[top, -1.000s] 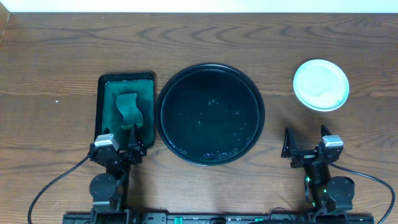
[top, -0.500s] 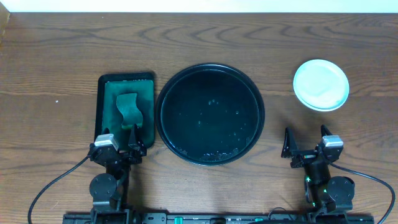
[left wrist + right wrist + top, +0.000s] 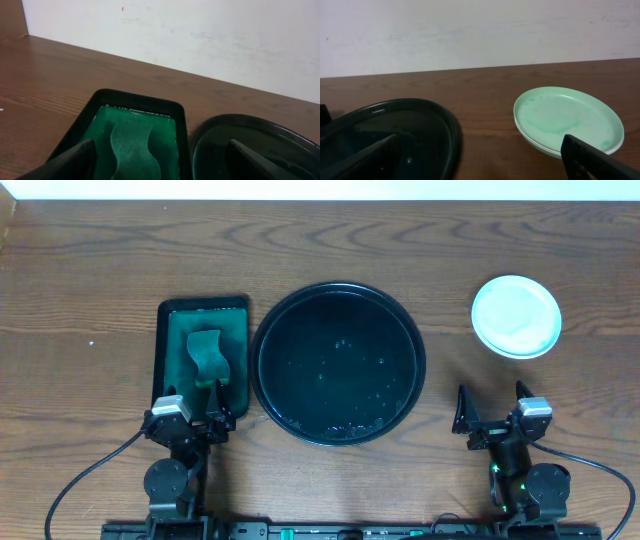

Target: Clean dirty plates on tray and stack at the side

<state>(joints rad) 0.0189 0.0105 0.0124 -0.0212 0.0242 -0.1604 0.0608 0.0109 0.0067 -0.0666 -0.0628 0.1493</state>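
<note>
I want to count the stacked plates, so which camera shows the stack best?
The right wrist view: its low angle shows the plates as layered rims. Overhead shows them only as one disc right of the tray. The left wrist view misses them.

We see a brown, wood-grain tabletop (image 3: 100, 250) with a dull sheen. The round tray (image 3: 330, 330) is glossy black, speckled with wet droplets. The plates (image 3: 516, 316) look like smooth, faintly shiny plastic. The sponge (image 3: 207, 352) looks matt in its glossy rectangular tray (image 3: 160, 350).
</note>
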